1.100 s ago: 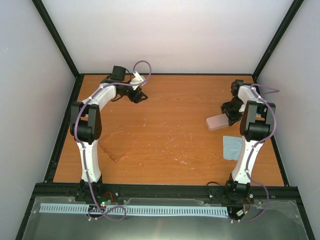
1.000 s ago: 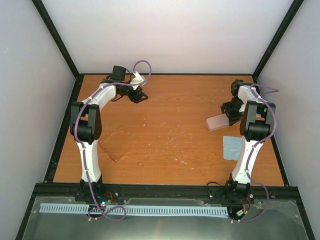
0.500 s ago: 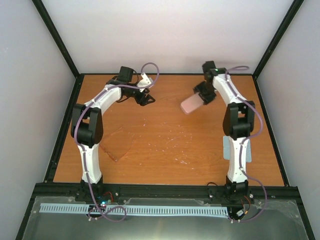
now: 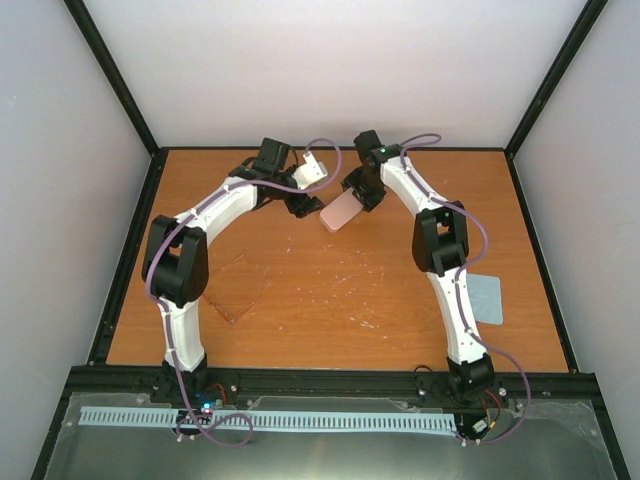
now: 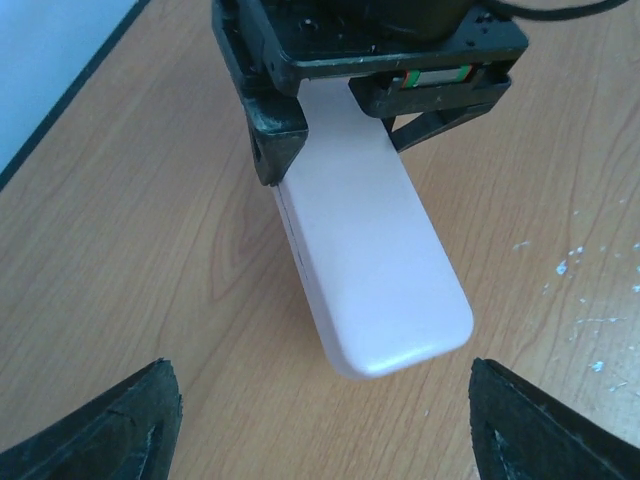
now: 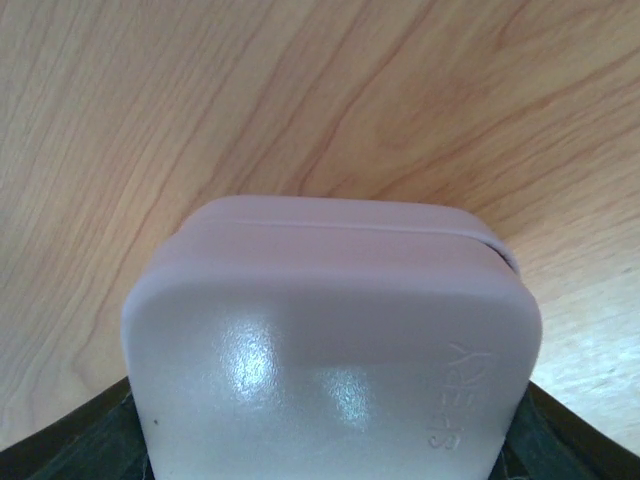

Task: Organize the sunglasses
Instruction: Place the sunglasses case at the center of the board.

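The sunglasses (image 4: 238,292) are seen lying flat on the table (image 4: 400,290) at its near left, beside the left arm and well apart from both tools. The pale pink case (image 4: 340,212) is clamped at one end by the closed right tool (image 4: 362,192) and held out at the far middle, its free end presented to the left tool (image 4: 304,206), probably so that it can be steadied and opened for the glasses. The left tool is spread wide and empty, its fingers (image 5: 140,420) set either side of that free end; the light blue cloth (image 4: 483,298) is seen at the near right.
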